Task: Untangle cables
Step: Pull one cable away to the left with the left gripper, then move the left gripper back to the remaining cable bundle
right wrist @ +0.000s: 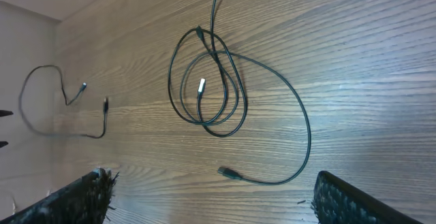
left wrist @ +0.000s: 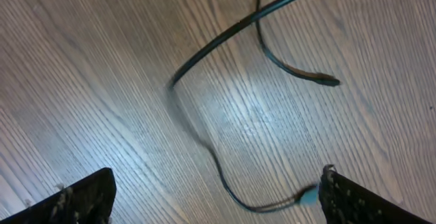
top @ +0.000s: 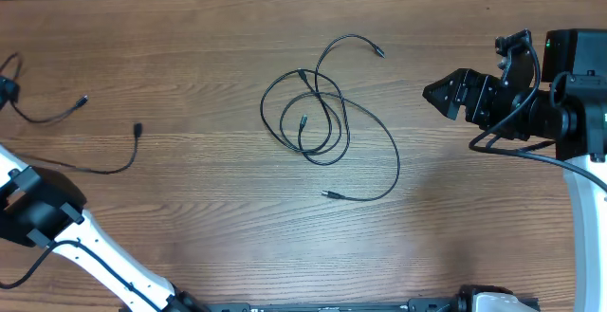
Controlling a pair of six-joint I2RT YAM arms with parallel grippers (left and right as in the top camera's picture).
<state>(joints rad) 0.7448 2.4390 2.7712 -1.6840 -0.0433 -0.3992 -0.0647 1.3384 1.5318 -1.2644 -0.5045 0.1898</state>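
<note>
Black, thin and limp, the cables (top: 321, 115) look as light as string. I judge they will sag, slide easily over the smooth wood and spring back into loops when let go, so a pinch must be sure but need not be strong.

The main tangle lies at the centre of the tabletop (top: 190, 46), several overlapping loops with a white-tipped plug (right wrist: 201, 86) inside them. Two free ends offer the best hold: one upper plug (top: 377, 52) trails out at one o'clock from the knot, and a lower plug (top: 330, 194) lies at six o'clock. Taking a cord just behind its plug should give a stiffer spot and spare the fine connector.

One more cord lies apart at nine o'clock, near the tabletop's edge: a curved cord (top: 47, 119), with one plug at four o'clock from the other.

At three o'clock from the tangle, well apart from it, the right tool (top: 444, 95) hovers with jaws spread and empty. Both wrist views show the left tool (left wrist: 214, 183). Its fingers stand wide with nothing held, and a loose cord (left wrist: 218, 37) lies on the wood beneath, its pale plug (left wrist: 308, 197) just beside one finger.

No brand, label or writing can be read anywhere.
</note>
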